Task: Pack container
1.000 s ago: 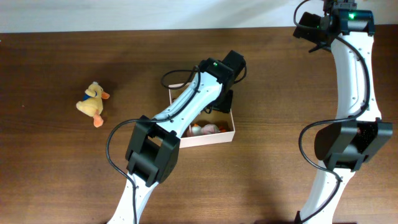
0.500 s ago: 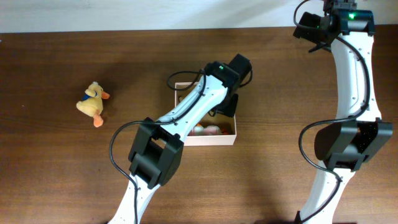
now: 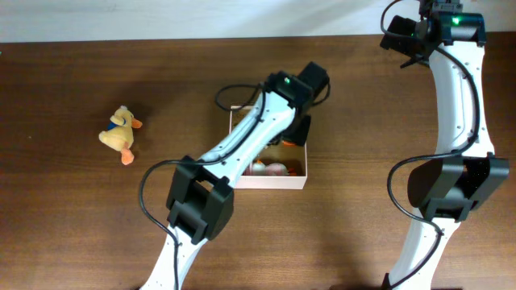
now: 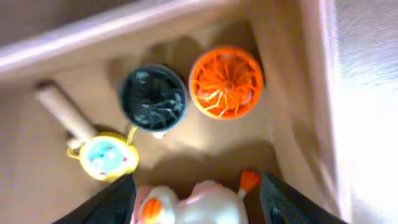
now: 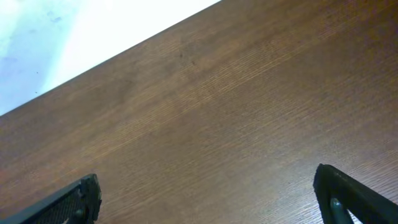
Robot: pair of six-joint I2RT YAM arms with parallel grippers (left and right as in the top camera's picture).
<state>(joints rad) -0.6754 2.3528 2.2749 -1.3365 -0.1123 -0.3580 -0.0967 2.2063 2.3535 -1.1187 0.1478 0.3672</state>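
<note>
Cardboard box, square and white [image 3: 270, 182], sits on the brown worktop [image 3: 72, 234] and has turned straighter. Left hand [image 4: 198, 194] has slid over its far corner, partly open, holding nothing. Right hand [image 5: 206, 177] gapes empty too. Fluffy yellow toy duck [image 3: 120, 134] still needs packing.

No text, number or brand can be read in any view. The yellow toy [image 4: 102, 155] in the container [image 3: 274, 181] has a pale blue face, too blurred to show any sign.

The left arm [image 3: 250, 138] reaches diagonally forward, jaws partly open; the right arm [image 3: 461, 89] stretches straight ahead, jaws wide open.
</note>
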